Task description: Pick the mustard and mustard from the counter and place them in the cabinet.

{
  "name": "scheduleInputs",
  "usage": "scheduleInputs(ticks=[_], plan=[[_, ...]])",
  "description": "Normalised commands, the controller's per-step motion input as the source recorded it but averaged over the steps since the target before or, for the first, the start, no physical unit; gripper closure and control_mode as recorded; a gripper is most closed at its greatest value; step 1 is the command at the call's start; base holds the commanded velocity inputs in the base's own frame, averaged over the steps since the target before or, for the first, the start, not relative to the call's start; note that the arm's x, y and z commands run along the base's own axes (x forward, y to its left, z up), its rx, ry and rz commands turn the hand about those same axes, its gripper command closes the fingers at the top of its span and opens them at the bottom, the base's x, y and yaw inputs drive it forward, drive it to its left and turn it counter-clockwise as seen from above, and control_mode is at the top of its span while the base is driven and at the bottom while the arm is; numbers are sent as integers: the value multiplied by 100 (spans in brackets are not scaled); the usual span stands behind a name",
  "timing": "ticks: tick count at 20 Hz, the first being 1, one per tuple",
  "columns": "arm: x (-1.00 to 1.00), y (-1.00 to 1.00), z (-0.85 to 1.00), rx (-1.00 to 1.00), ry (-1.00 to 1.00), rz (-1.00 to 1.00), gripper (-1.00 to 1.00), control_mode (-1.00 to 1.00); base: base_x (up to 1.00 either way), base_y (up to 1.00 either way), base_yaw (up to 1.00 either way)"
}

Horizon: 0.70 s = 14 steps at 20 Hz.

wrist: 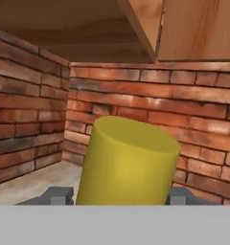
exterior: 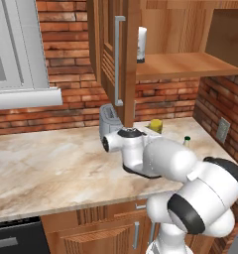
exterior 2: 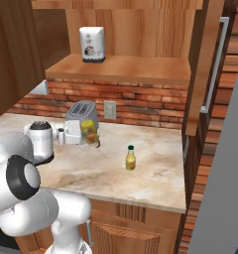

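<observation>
Closest to the hand camera, the plain dull-yellow mustard cylinder [wrist: 128,162] stands large between the two dark fingertips [wrist: 56,195], one on each side of it and right against its sides, so the gripper [exterior 2: 91,135] looks closed on it; actual contact is hard to confirm. Behind it runs a red brick wall [wrist: 184,105], with a strip of beige counter at lower left and the underside of the wooden cabinet above. From the right base view, going left to right: the white arm's shoulder fills the lower left, the forearm reaches toward a grey toaster [exterior 2: 79,113] at the back of the counter [exterior 2: 155,173], and the dull-yellow mustard sits tilted at the gripper just in front of the toaster, seemingly lifted slightly off the stone, though I cannot be sure. Well apart to the right, the slimmer mustard bottle with the dark green tip [exterior 2: 130,158] stands upright on the counter. Above, a white bag with a dark base [exterior 2: 92,44] rests on the cabinet shelf [exterior 2: 141,67], and the slatted cabinet door [exterior 2: 203,69] with its long grey bar handle [exterior 2: 214,64] hangs open at the right.
</observation>
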Motion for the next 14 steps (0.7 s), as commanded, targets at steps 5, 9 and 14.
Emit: scheduleInputs(ticks=[5, 9, 14], plan=[[-23, -35, 100, -5, 4, 0, 100, -100, 0, 0, 0], [-27, -35, 95, -7, 12, -2, 100, -100, 0, 0, 0], [-32, -37, 89, -7, 12, -2, 100, -100, 0, 0, 0]])
